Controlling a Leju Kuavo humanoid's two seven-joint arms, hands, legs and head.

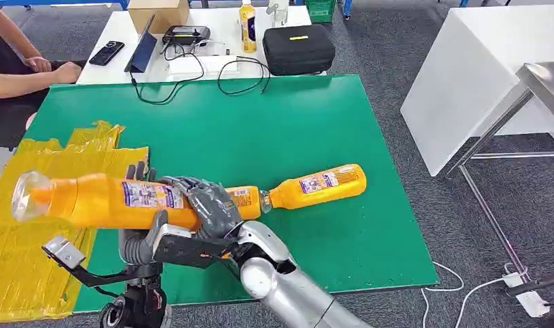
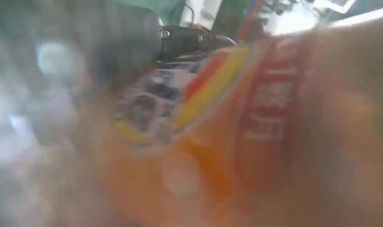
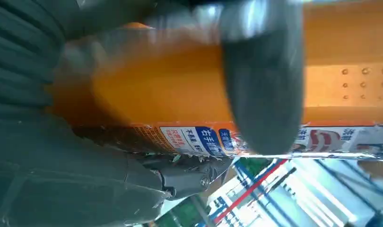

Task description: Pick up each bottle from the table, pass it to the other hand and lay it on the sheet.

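Scene: A humanoid robot stood at a green table (image 1: pixel 315 130) with a crumpled yellow sheet (image 1: pixel 28 253) spread over the table's left end, the head view showed.

Held bottle: An orange bottle (image 1: pixel 96 199) hung level above the seam between sheet and green surface, its clear cap end out over the sheet.

Right hand: The right hand (image 1: pixel 207 205) was wrapped around the bottle's base end, fingers (image 3: pixel 260 85) curled tight over the orange body in the right wrist view.

Left hand: The left hand (image 1: pixel 146 236) sat under the bottle's middle, dark fingers rising behind the label; the left wrist view was a blur of label and orange plastic (too soft to read the grip), so whether those fingers were clamped or merely cradling could not be told.

Second bottle: Another orange bottle (image 1: pixel 319 185) lay on its side on the green surface, just beyond the held one's base.

Background: A person's arms (image 1: pixel 35 72) rested at the far left, beside a white desk (image 1: pixel 213 41) with a black case (image 1: pixel 298 48) and cables.

Step in hand: By the look of it, the hand-to-hand pass, with both hands at one bottle.

Next move: It called for the receiving hand to grip firmly before the other let go, then for the bottle to be lowered flat onto the sheet.
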